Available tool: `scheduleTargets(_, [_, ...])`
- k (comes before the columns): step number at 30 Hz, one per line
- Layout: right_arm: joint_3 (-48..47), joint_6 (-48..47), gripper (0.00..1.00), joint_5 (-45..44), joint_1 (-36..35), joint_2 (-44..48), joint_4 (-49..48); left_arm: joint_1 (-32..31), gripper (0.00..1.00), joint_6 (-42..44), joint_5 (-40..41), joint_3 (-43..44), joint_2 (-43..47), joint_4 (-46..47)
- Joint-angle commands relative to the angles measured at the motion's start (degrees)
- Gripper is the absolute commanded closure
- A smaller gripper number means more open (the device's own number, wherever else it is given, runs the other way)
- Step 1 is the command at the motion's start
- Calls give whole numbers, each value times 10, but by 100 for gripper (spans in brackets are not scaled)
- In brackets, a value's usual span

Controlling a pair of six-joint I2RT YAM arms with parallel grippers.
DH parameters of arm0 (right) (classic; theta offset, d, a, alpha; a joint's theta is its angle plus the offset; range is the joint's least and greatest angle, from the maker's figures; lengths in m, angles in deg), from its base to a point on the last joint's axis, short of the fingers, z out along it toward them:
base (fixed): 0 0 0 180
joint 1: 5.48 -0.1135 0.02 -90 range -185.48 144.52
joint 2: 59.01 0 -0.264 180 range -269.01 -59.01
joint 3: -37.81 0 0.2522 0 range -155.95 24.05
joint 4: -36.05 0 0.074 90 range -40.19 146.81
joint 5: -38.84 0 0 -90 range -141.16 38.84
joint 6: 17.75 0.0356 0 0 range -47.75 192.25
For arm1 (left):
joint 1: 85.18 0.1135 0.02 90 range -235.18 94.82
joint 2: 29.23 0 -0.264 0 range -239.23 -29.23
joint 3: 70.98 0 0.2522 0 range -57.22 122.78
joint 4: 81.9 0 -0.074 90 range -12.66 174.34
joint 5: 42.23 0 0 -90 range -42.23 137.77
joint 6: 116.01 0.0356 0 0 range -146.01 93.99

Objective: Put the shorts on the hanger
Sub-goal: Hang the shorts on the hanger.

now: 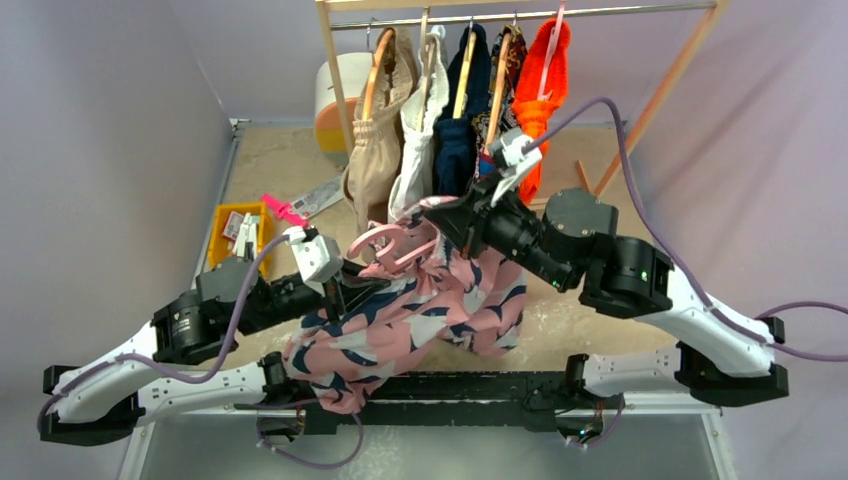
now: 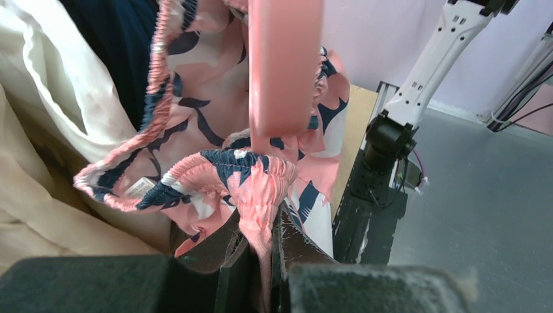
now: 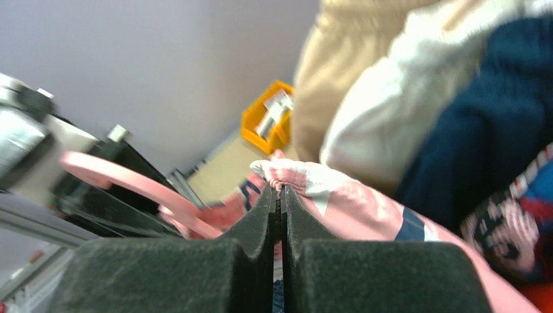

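- Nearest the lens, the left arm (image 1: 200,320) and right arm (image 1: 620,265) reach in from either side and meet over the bench (image 1: 290,160). Their cables loop close by, and a wide swing could drag one into the cloth.
- Behind them the rail (image 1: 520,15) carries a row of hanging garments (image 1: 420,120), just beside the right arm's wrist. Any lift or push forward may snag these or knock one off.
- Between the arms the shorts (image 1: 400,320) hang in the air, raised at the waistband, with the legs drooping over the bench's near edge. That trailing weight pulls against both grips.
- Left jaws are all but closed on a bunched bit of gathered waistband. The pinch is narrow, so a sharp tug could slide the elastic out.
- Right jaws are fully closed on a fold of the same pink fabric. If the arms draw apart unevenly, this thin fold may slip first.
- Neither arm holds the hanger (image 1: 395,243). One of its arms runs into the waistband opening, and what props it up I cannot tell. Tilting the shorts could let it slide out and fall.
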Motion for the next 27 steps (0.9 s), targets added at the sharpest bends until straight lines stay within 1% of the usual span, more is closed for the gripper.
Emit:
scheduleTargets(1, [-161, -59, 100, 103, -3, -24, -90, 1, 100, 23, -21, 48, -1, 125])
scheduleTargets(2, [-192, -66, 100, 130, -3, -31, -99, 1, 100, 24, -24, 56, -2, 134])
scheduleTargets(4, [-185, -66, 100, 170, -3, -31, -134, 1, 100, 19, -27, 60, 2, 149])
scheduleTargets(6, [-148, -63, 100, 176, -3, -26, -146, 1, 100, 10, -25, 47, 12, 159])
scheduleTargets(9, [-87, -51, 100, 154, -3, -23, -135, 1, 100, -1, -15, 21, 29, 163])
scheduleTargets(12, [-42, -32, 100, 159, -3, -17, -134, 1, 100, -5, -10, 11, 40, 163])
scheduleTargets(14, [-44, -28, 100, 169, -3, -27, -120, 1, 100, -5, -13, 16, 39, 166])
scheduleTargets(17, [-98, -28, 100, 194, -3, -61, -96, 1, 100, 0, -25, 28, 22, 175])
scheduleTargets(19, [-117, -29, 100, 214, -3, -73, -106, 1, 100, 1, -34, 33, 8, 183])
scheduleTargets(22, [-92, -22, 100, 230, -3, -74, -139, 1, 100, -5, -43, 27, 1, 202])
scheduleTargets(27, [-53, -15, 100, 237, -3, -65, -145, 1, 100, -9, -36, 16, 15, 204])
